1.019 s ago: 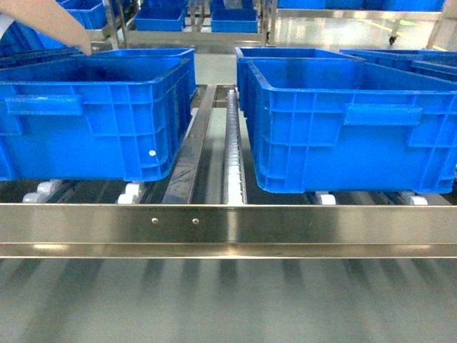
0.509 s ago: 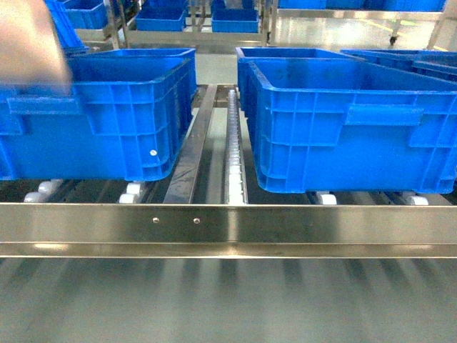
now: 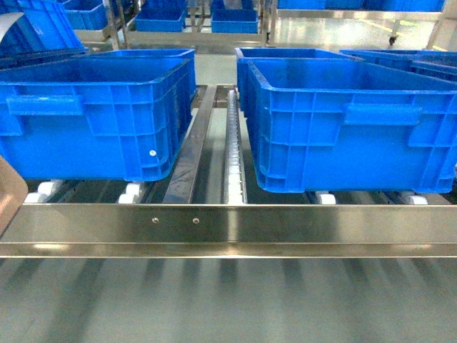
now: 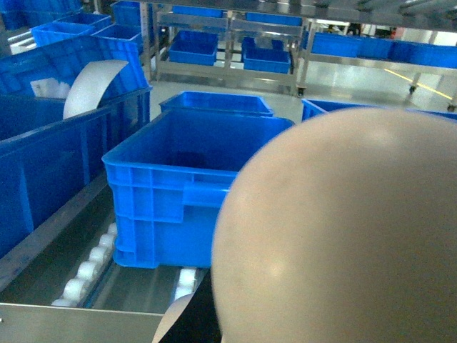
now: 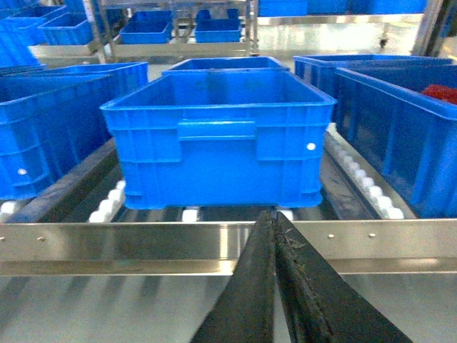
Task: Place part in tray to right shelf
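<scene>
The shelf (image 3: 228, 227) fills the head view: a shiny steel front rail with two screws (image 3: 176, 220) near its middle, white rollers (image 3: 234, 153) running far behind it. Two big blue crates sit on the tracks, one left (image 3: 93, 114) and one right (image 3: 350, 125), well apart, with a bare roller strip between them. More crates stand on racks in the far background.

The tray (image 4: 343, 229) shows as a large beige curved surface (very close to the left wrist camera, blocking most of the lower right of that view); a brownish-beige edge (image 3: 8, 193) also pokes in at the left border of the head view. The part is not visible in any view.

The right gripper (image 5: 275, 236) has its dark fingers pressed together, empty, near the front rail, below a crate (image 5: 218, 136). The left gripper holds the tray.
</scene>
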